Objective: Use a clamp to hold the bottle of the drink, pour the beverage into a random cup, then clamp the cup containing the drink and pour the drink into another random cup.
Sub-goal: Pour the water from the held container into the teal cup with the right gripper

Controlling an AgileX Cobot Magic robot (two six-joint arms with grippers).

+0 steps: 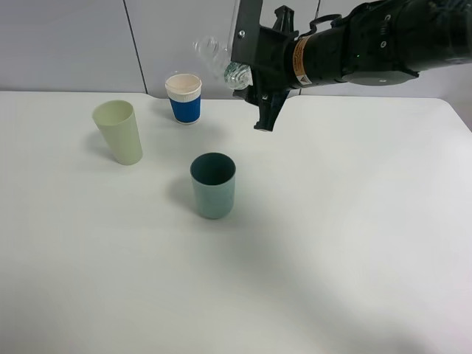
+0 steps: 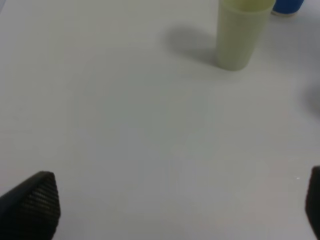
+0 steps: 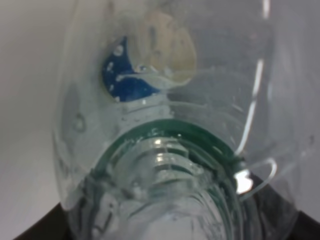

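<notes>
Position of the bottle [image 1: 212, 55]: off the table [image 1: 354, 243], carried in the air by the right gripper [image 1: 247, 74] at the far side of the work surface, tipped well over from upright so that it lies close to level. In the exterior high view its clear body sticks out to the left of the gripper, above and just to the right of the blue paper cup [image 1: 184, 99]. The right gripper's fingers are pinched onto the bottle; the right wrist view is almost wholly filled by the bottle [image 3: 165, 165], with its ridges and a green band close to the lens and droplets clinging to the inner wall. The blue paper cup [image 3: 125, 80] shows through the clear plastic in that view. How much liquid the bottle contains cannot be told. The teal tumbler [image 1: 213, 184] stands upright near the middle of the table, well apart from the other two cups, nearer the camera than the bottle; its inside is dark and any contents cannot be made out. The pale yellow-green tumbler [image 1: 118, 131] stands upright to the left, apart from the blue paper cup. The left gripper [image 2: 172, 207] hangs over bare table, its dark fingertips [image 2: 32, 202] spread wide and holding nothing. Ahead of it stand the pale yellow-green tumbler [image 2: 240, 35] and, beyond, an edge of the blue paper cup [image 2: 287, 6].
</notes>
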